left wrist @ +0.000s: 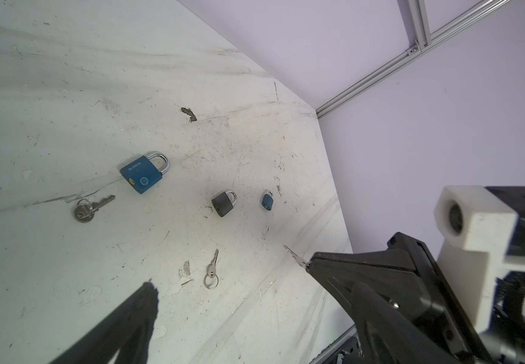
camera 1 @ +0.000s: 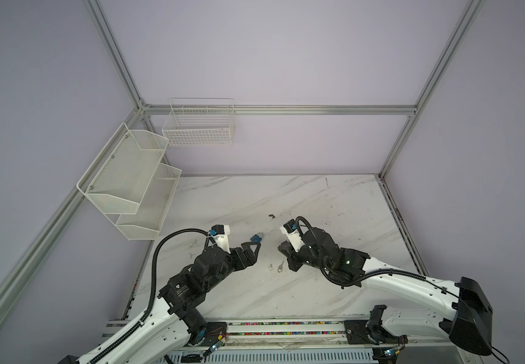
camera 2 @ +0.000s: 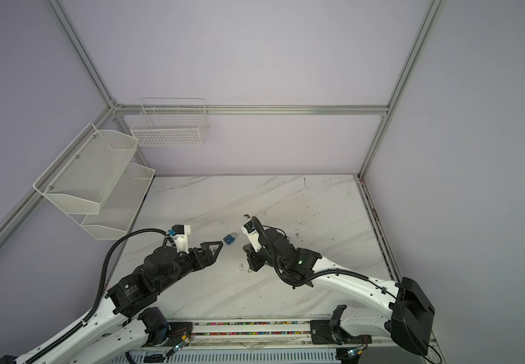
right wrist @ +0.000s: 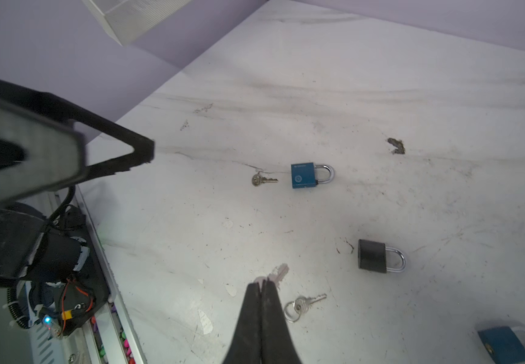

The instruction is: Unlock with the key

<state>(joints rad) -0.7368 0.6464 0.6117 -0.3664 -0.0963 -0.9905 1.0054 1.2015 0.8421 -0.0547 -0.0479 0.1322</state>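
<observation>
My right gripper (right wrist: 261, 285) is shut on a small silver key (right wrist: 278, 272), whose blade sticks out past the fingertips; the left wrist view shows that key (left wrist: 294, 256) held above the table. A large blue padlock (right wrist: 303, 176) lies flat with a brass key (right wrist: 262, 180) beside it. Closer lie a black padlock (right wrist: 373, 256) and a small blue padlock (right wrist: 503, 345). My left gripper (left wrist: 257, 284) is open and empty, hovering just short of the large blue padlock (camera 1: 257, 237) in a top view. The two grippers (camera 1: 252, 249) (camera 1: 281, 247) face each other.
Another silver key on a ring (right wrist: 302, 305) lies on the marble table (camera 1: 318, 299) beside my right fingertips. A dark chip (right wrist: 396, 145) marks the tabletop farther back. White mesh shelves (camera 1: 129, 189) and a wire basket (camera 1: 198, 126) hang on the walls at the left.
</observation>
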